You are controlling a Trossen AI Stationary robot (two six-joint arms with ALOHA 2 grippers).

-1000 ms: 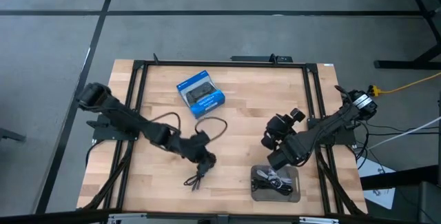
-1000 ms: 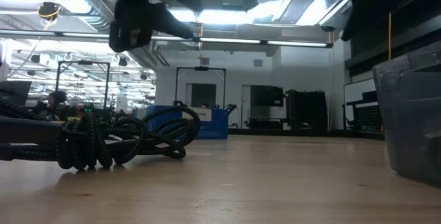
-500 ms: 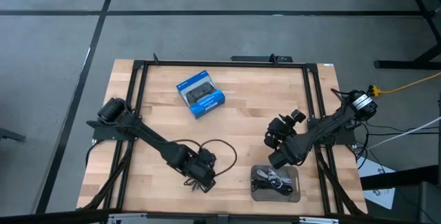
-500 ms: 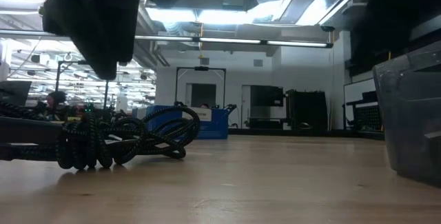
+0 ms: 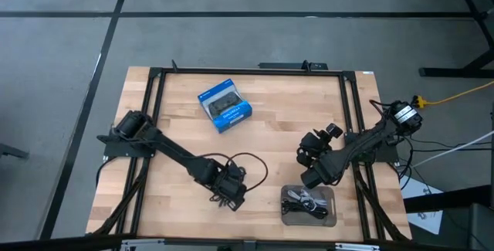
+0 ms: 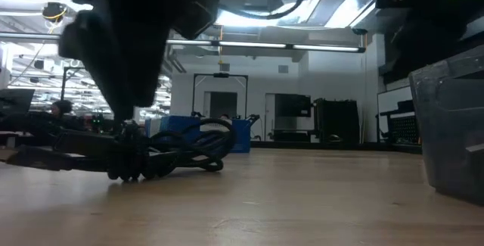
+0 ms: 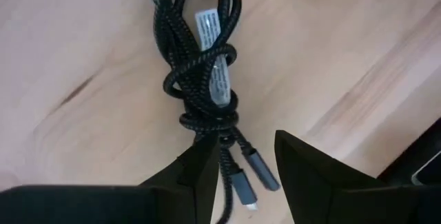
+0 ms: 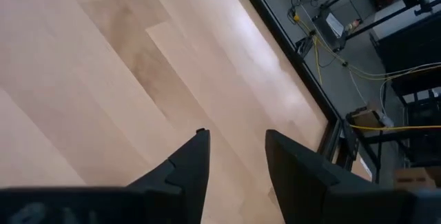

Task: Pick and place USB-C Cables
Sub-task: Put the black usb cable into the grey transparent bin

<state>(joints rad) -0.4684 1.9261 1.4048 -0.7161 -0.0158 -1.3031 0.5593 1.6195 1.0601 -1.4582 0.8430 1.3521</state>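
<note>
left gripper point(image 7: 238, 158) parted, holding nothing, down at the table | black cable point(image 7: 200, 58) lies just ahead, its bundle running lengthwise away from the fingers, plug ends between the tips | right gripper point(image 8: 234, 158) parted, empty, well apart near the bin point(image 5: 309, 206)

High view straight down over whole table point(image 5: 262, 139). Low view level at tabletop, facing room. Wrist views close above wood. High, low, left wrist share black cable bundle point(image 7: 200, 65).
</note>
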